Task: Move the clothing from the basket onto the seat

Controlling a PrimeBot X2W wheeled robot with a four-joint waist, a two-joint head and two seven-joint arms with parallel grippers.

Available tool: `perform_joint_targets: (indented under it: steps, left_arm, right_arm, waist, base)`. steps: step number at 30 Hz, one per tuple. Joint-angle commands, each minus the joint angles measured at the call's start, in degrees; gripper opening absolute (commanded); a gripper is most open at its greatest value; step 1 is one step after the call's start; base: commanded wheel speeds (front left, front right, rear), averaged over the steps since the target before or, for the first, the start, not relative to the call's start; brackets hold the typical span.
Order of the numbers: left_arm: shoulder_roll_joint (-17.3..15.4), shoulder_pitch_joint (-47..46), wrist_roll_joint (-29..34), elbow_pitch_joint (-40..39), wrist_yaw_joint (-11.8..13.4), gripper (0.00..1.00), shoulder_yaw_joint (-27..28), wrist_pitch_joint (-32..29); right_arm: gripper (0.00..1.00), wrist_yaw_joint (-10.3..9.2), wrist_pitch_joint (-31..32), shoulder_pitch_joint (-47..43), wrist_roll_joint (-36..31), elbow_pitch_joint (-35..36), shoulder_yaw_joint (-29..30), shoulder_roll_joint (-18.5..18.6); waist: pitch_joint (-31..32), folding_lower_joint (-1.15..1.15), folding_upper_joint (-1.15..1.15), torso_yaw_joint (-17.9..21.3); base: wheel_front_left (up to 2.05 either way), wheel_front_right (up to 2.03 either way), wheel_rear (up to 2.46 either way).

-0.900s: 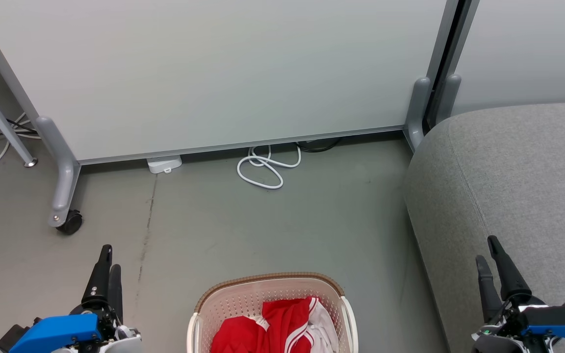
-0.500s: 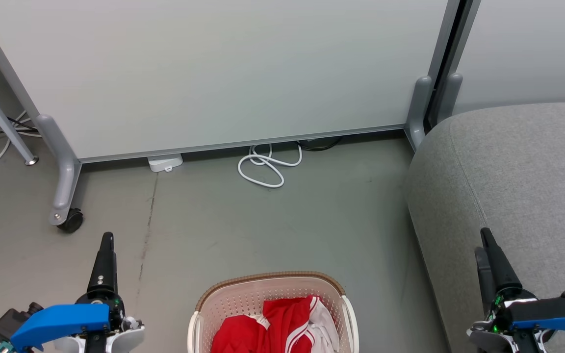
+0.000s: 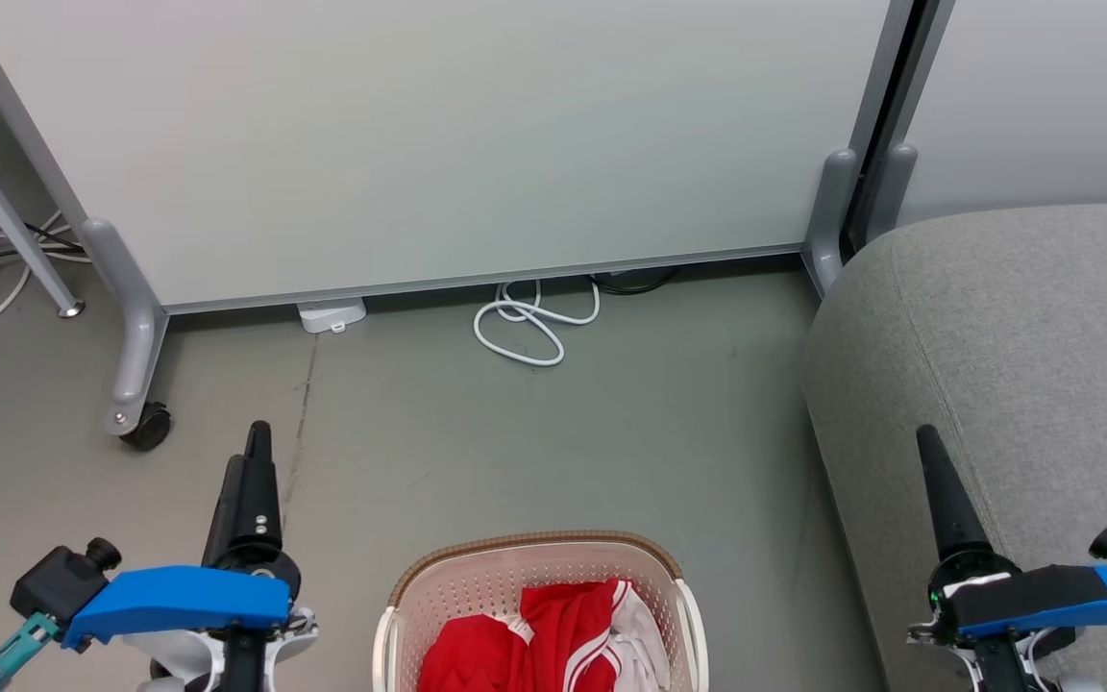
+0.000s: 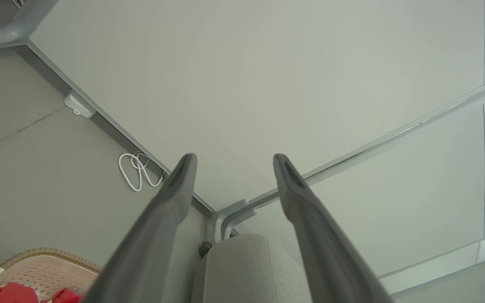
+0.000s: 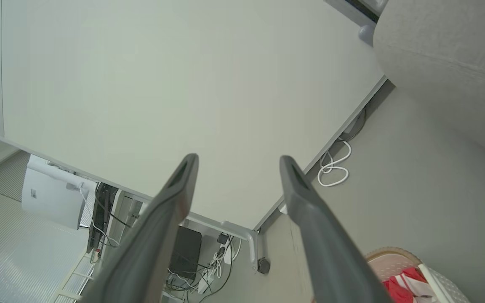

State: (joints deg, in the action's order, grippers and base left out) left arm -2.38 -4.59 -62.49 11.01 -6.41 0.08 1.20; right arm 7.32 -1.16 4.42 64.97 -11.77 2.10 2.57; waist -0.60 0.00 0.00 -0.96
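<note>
While bunched up in the basket (image 3: 534, 538) at near centre, clothing (image 3: 515, 654) untouched.
Seat (image 3: 1015, 317) off right, apart from basket; left gripper (image 4: 234, 158) and right gripper (image 5: 237, 159) both spread wide, empty, flanking it near left and near right.

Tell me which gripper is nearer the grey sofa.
Right. The right gripper sits over the front edge of the sofa in the head view; the left gripper is left of the basket, over the floor.
</note>
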Motion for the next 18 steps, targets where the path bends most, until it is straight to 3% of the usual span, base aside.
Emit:
perform_joint_targets:
  steps: [1,18]
  left_arm:
    - [-0.4,-1.8,2.2,-1.2,0.3,1.00,-0.6,0.6]
    - [-1.6,-2.7,21.6,0.2,4.5,1.00,-5.7,4.0]
  right_arm:
    - [1.00,0.12,-0.6,1.4,-2.3,1.2,-0.3,0.3]
    - [1.00,0.15,-4.0,1.5,-21.0,0.7,-2.9,0.3]
  waist:
    - [0.0,0.00,0.00,-0.1]
    - [0.3,0.00,0.00,-0.9]
  base:
    - [0.00,0.00,0.00]
    - [0.00,0.00,0.00]
